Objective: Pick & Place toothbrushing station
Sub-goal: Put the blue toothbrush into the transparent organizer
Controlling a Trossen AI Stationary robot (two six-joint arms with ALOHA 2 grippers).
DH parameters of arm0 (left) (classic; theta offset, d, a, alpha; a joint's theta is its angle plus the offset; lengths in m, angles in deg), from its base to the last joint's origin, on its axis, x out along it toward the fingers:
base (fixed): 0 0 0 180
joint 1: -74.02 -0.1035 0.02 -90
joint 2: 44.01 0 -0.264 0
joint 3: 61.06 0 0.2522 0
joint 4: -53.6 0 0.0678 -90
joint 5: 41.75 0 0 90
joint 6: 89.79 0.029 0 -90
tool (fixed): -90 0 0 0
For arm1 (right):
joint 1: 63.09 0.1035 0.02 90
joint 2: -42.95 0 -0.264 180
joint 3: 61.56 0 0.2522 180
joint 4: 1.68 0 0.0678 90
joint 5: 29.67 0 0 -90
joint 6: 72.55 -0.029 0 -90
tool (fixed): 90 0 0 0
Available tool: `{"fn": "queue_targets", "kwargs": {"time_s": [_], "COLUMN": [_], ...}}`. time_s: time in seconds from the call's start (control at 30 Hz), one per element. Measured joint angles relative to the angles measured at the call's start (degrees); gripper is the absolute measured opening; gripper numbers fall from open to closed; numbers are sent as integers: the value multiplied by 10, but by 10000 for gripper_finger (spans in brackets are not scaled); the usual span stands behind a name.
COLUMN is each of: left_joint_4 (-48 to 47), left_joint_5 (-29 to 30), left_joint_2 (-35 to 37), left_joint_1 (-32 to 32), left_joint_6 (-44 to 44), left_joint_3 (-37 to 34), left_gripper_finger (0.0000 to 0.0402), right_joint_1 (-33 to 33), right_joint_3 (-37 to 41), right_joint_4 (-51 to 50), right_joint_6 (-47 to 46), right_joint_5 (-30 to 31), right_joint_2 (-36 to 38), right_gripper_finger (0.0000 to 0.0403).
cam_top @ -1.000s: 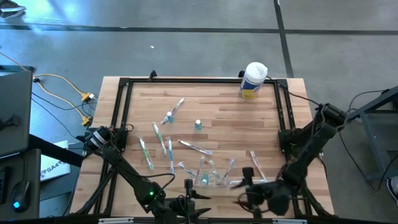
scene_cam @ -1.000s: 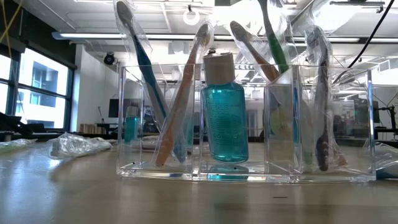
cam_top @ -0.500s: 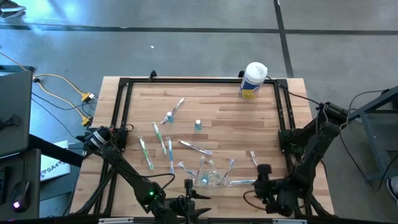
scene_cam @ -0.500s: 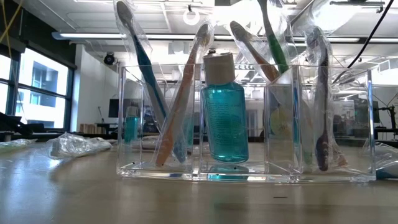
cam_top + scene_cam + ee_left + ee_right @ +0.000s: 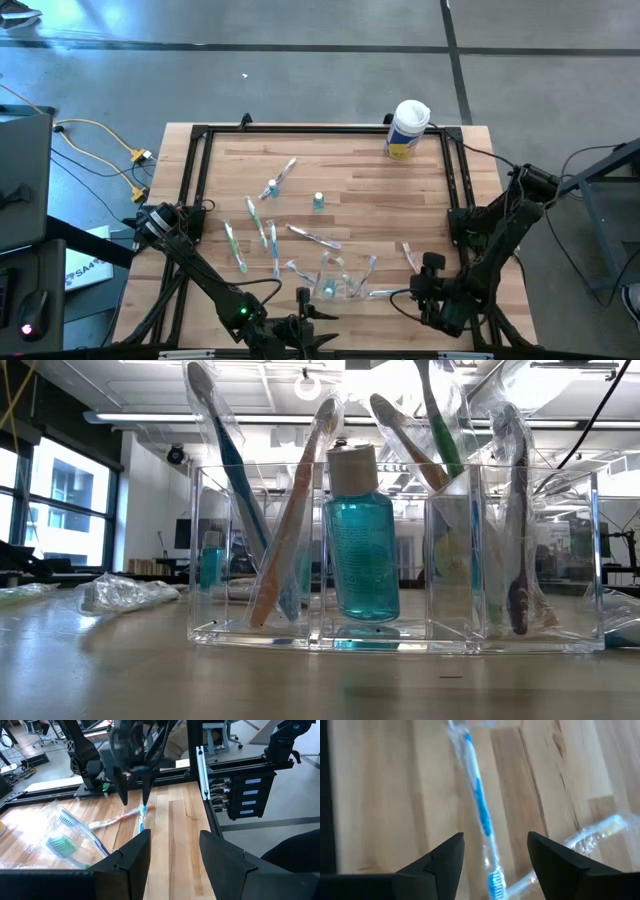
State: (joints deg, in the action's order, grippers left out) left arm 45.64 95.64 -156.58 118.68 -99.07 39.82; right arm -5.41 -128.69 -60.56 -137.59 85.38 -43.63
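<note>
The clear plastic holder [image 5: 400, 550] stands near the table's front edge [image 5: 336, 280]. It holds several wrapped toothbrushes and a teal bottle [image 5: 360, 540]. More toothbrushes [image 5: 268, 235] and two small teal bottles [image 5: 318, 201] lie loose on the wood. My right gripper [image 5: 495, 837] is open and points down, to the right of the holder [image 5: 428, 266]. Its fingers stand on either side of a wrapped blue-handled toothbrush [image 5: 480, 805], which lies flat on the table; this toothbrush also shows in the left wrist view [image 5: 141, 815]. My left gripper [image 5: 175, 845] is open and empty at the front edge [image 5: 312, 316].
A large white canister with a yellow label [image 5: 407, 128] stands at the far right corner. A black frame [image 5: 200, 180] runs around the wooden top. Another wrapped toothbrush [image 5: 385, 293] lies just beyond my right gripper. Bare wood shows at the far middle [image 5: 350, 160].
My right gripper has gone from beside the holder toward the table's right and far edges. It has turned about and now stands over the blue-handled toothbrush. Nothing on the table has moved.
</note>
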Motion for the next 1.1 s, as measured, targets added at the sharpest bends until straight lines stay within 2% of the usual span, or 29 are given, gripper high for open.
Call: {"fn": "queue_targets", "kwargs": {"time_s": [0.63,0.97,1.1], "left_joint_4": [1,1,2], "left_joint_5": [-2,-2,-2], "left_joint_2": [0,0,0], "left_joint_1": [0,0,0], "left_joint_6": [19,20,20], "left_joint_3": [0,0,0], "left_gripper_finger": [167,167,167], "right_joint_1": [-1,0,0], "right_joint_3": [149,202,206], "right_joint_4": [253,311,311], "right_joint_6": [70,64,64], "right_joint_5": [-2,-25,-21], "right_joint_2": [0,0,0], "right_gripper_finger": [211,210,190]}}
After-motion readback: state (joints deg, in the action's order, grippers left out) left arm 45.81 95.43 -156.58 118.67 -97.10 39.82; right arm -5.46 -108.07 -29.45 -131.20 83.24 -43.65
